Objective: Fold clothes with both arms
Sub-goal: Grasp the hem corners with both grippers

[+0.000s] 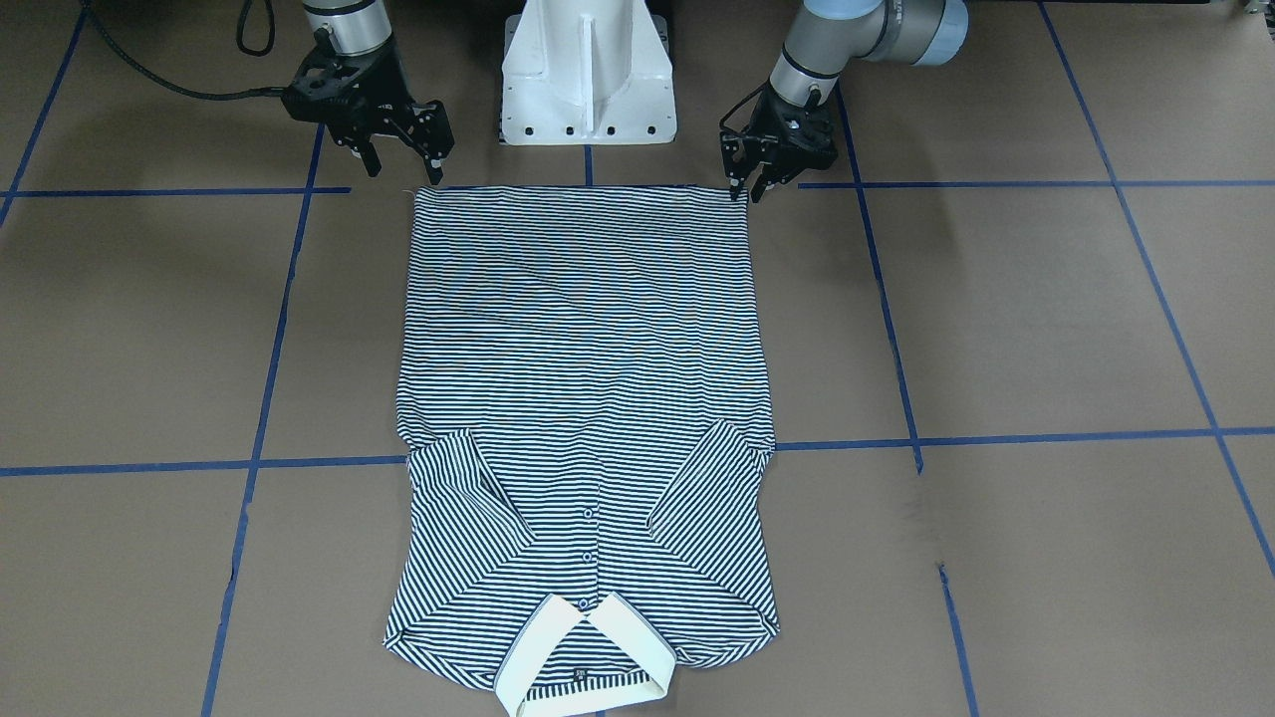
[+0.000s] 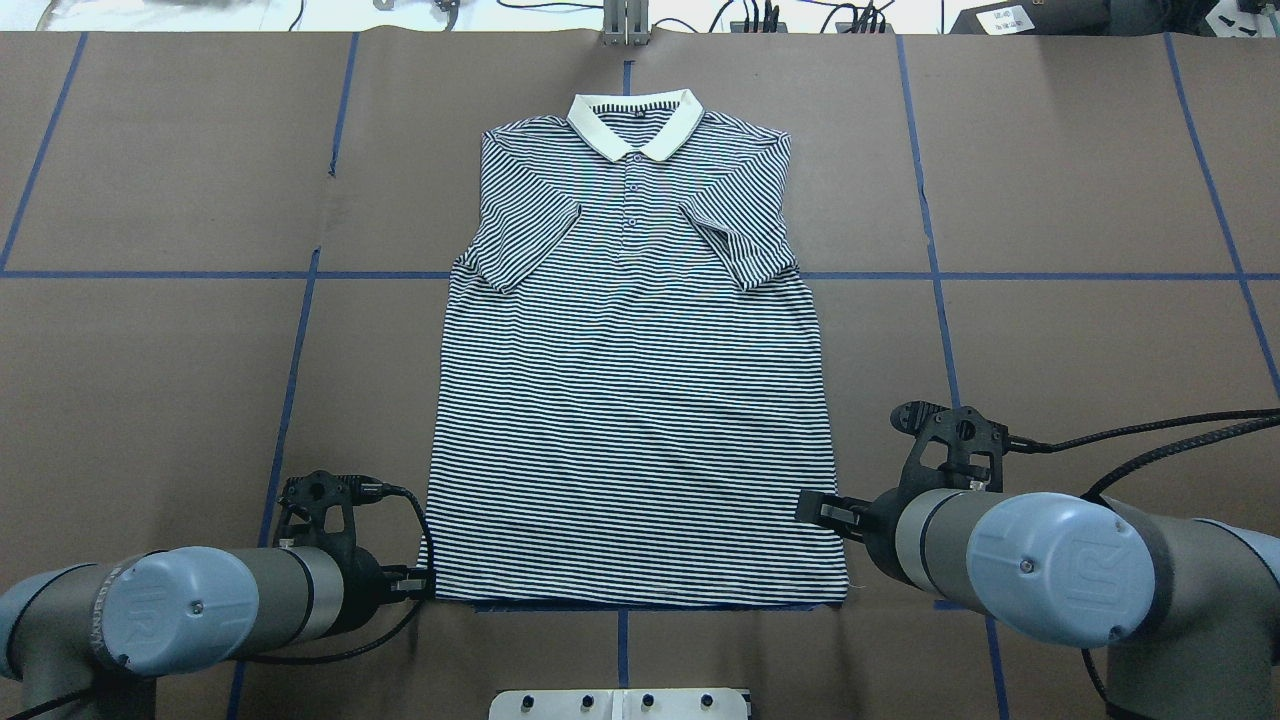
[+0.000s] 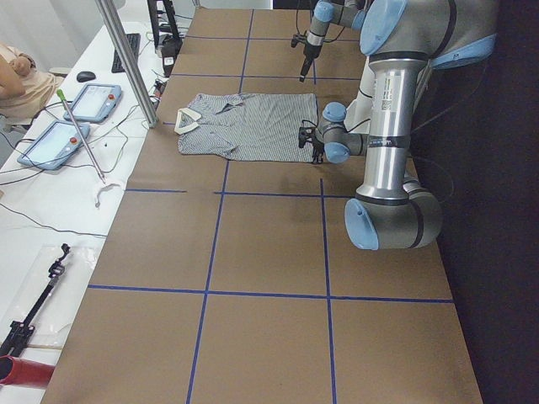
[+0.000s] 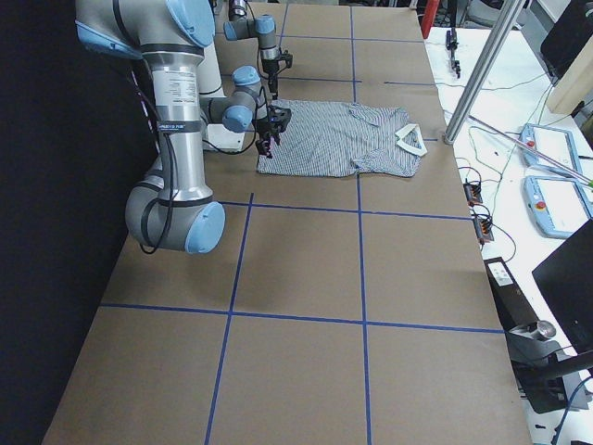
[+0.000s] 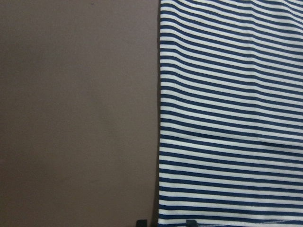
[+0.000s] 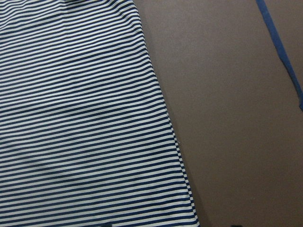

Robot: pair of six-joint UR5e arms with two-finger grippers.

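Observation:
The striped polo shirt [image 1: 583, 378] lies flat and front-up on the brown table, with both short sleeves folded in over the chest. Its cream collar [image 2: 635, 125] is on the side far from the robot. My left gripper [image 1: 744, 192] is partly closed at the hem corner on its side. In the left wrist view its fingertips [image 5: 191, 222] straddle the shirt's [image 5: 232, 118] side edge. My right gripper [image 1: 405, 175] stands open just above the other hem corner, holding nothing. The right wrist view shows the shirt's [image 6: 80, 118] edge and bare table.
The white pedestal base [image 1: 588, 75] stands just behind the hem. Blue tape lines [image 1: 996, 438] cross the brown table surface. A metal post [image 3: 126, 59], tablets [image 3: 93, 101] and cables sit on the white bench beyond the collar end, and a person's arm [image 3: 13, 76] shows there.

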